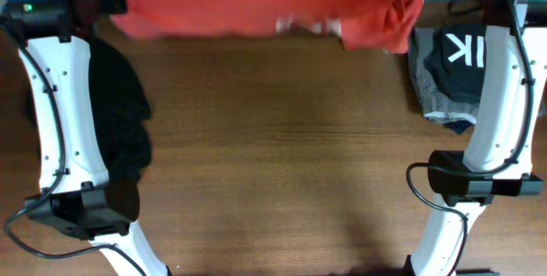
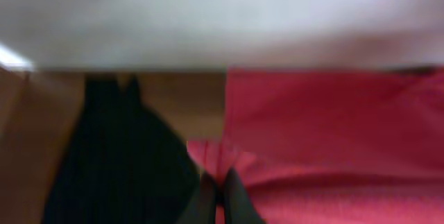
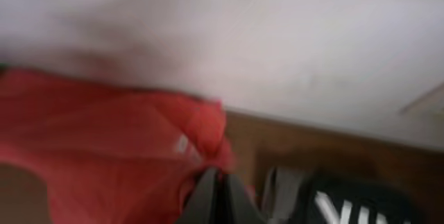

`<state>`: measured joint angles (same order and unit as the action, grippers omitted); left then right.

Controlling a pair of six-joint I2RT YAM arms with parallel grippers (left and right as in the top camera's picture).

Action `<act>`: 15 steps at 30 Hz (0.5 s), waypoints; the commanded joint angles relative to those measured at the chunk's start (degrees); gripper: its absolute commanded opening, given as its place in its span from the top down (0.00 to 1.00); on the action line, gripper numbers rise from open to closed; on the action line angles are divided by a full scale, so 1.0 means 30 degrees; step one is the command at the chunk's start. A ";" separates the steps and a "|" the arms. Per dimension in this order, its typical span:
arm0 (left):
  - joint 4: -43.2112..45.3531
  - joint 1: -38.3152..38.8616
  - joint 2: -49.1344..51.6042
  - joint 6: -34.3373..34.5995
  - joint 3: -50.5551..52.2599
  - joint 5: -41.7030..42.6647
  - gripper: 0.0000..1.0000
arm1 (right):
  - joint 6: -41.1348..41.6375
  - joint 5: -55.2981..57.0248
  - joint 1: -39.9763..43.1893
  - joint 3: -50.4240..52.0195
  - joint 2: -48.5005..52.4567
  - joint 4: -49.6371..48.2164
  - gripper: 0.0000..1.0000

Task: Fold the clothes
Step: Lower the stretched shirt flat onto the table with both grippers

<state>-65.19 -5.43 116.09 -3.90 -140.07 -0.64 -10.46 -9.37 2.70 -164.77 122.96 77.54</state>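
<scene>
Fabric of the orange-red T-shirt [image 1: 256,7] bunches softly, clamped in left end effector [image 2: 219,195] and right end effector [image 3: 220,195]

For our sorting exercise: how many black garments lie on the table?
2. One black garment lies at the left, partly under the left arm; a black shirt with white letters sits at the right, atop a grey garment. Others may be hidden.

Left arm [image 1: 53,114]: curved white link shell with small dark screw points along it. Left joint housing [image 1: 90,212] is black, with a thin black left cable [image 1: 21,225] looping beside it. A green indicator light [image 1: 30,7] shows on the dark upper unit.

Right arm [image 1: 502,96]: matching white shell, black right joint housing [image 1: 474,182] and black right cable [image 1: 423,192].

Left end effector [image 2: 220,186] and right end effector [image 3: 220,182]: dark fingers, detail blurred.
</scene>
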 commanded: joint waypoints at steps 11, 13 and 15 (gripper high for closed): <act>-0.7060 -0.0219 0.0204 -0.1100 -0.0080 -0.0495 1.00 | -0.0525 -0.0262 0.0386 -0.0226 -0.0051 0.5945 0.96; -0.7985 -0.0211 0.0117 -0.1100 -0.0080 -0.0765 1.00 | -0.0525 -0.0255 0.0379 -0.0226 -0.0189 0.6608 0.96; -0.8757 -0.0211 -0.0015 -0.0991 -0.0080 -0.0721 1.00 | -0.0226 -0.0342 0.0393 -0.0219 -0.0430 0.6601 0.96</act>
<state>-89.41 -5.54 116.75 -5.63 -140.09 -1.32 -11.46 -10.07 3.14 -164.77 123.07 96.99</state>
